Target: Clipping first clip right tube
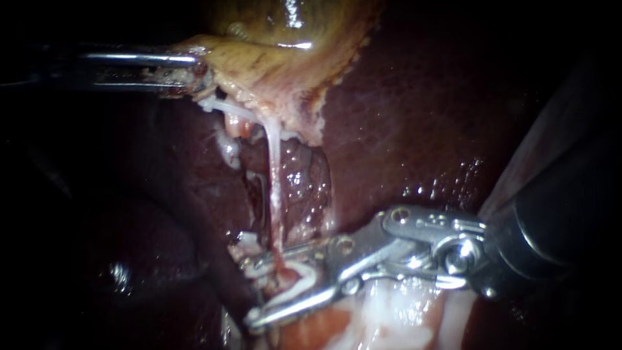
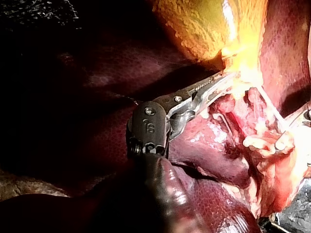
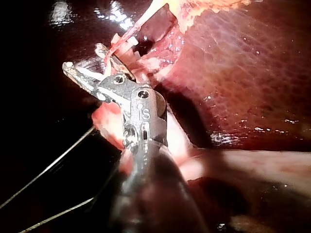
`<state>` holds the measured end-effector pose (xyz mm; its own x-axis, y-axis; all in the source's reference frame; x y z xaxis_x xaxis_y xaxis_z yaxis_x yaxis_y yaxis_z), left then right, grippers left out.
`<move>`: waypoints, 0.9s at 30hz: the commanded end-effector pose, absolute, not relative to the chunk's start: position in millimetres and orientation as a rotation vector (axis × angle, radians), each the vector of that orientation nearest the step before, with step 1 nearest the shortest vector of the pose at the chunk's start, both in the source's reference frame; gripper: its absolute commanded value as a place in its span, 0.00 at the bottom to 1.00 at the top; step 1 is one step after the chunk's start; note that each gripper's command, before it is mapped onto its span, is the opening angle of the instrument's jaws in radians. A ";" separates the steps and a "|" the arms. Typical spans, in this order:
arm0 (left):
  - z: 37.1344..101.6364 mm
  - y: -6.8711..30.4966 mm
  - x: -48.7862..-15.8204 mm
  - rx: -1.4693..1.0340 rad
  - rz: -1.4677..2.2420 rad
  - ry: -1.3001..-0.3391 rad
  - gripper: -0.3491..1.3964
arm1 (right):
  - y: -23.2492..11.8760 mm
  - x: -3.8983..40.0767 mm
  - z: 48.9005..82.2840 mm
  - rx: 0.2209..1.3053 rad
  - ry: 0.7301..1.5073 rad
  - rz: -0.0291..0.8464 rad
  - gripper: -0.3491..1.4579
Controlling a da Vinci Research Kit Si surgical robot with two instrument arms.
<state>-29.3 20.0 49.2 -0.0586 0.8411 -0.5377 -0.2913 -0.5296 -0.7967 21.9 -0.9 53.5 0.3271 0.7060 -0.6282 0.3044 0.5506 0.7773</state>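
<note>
A thin white tube [image 1: 275, 175] runs down from the yellow-green gallbladder [image 1: 278, 26] to raw tissue below. My right instrument [image 1: 248, 291] comes in from the right. Its jaws stand open astride the tube's lower end, with a pale curved clip [image 1: 295, 285] lying inside them. In the right wrist view the same jaws [image 3: 82, 57] show a gap, and the tube [image 3: 129, 34] passes between them. My left instrument [image 1: 194, 71] comes in from the upper left. Its jaws are shut on the gallbladder's pale edge and hold it stretched; they [image 2: 218, 87] show the same in the left wrist view.
Dark red liver [image 1: 414, 116] surrounds the site. A second, darker tube [image 1: 259, 194] lies just left of the white one. Pale fatty tissue [image 1: 389, 317] sits under the right instrument's shaft. Two thin wires [image 3: 48, 170] cross beside the right instrument in its wrist view.
</note>
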 end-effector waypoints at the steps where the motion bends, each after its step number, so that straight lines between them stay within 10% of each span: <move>1: 49.2 20.0 -29.3 -1.373 1.715 -0.632 0.00 | -0.8 21.9 53.6 1.012 1.258 0.333 0.46; 27: 49.3 20.0 -29.4 -1.373 1.715 -0.631 0.00 | 2.3 21.2 53.2 1.093 1.212 0.422 0.00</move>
